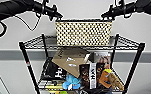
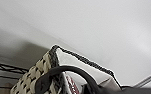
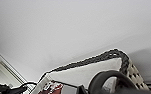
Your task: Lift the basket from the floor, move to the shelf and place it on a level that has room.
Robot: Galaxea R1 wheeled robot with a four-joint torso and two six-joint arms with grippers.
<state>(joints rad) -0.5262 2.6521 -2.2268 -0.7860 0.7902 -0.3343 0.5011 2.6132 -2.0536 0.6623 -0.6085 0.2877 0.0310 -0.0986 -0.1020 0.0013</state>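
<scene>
The basket (image 1: 83, 33), cream and dark checkered with a dark braided rim, stands square over the level (image 1: 37, 41), the top wire tier of the black shelf (image 1: 28, 66). I cannot tell whether its base rests on the wire or hangs just above it. My left gripper (image 1: 55, 14) is at the basket's left end at rim height, and my right gripper (image 1: 108, 15) at its right end. Close up in the left wrist view are the basket (image 2: 41, 72), its white lining and a dark loop handle (image 2: 66, 68). In the right wrist view the basket (image 3: 91, 72) shows its other handle (image 3: 108, 75).
The tier below is crowded: a tilted brown cardboard piece (image 1: 71, 60), dark packets (image 1: 91, 73), a blue object (image 1: 71, 82) and an orange-yellow item (image 1: 108, 77). A pale wall with a grey band (image 1: 6, 53) stands right behind the rack.
</scene>
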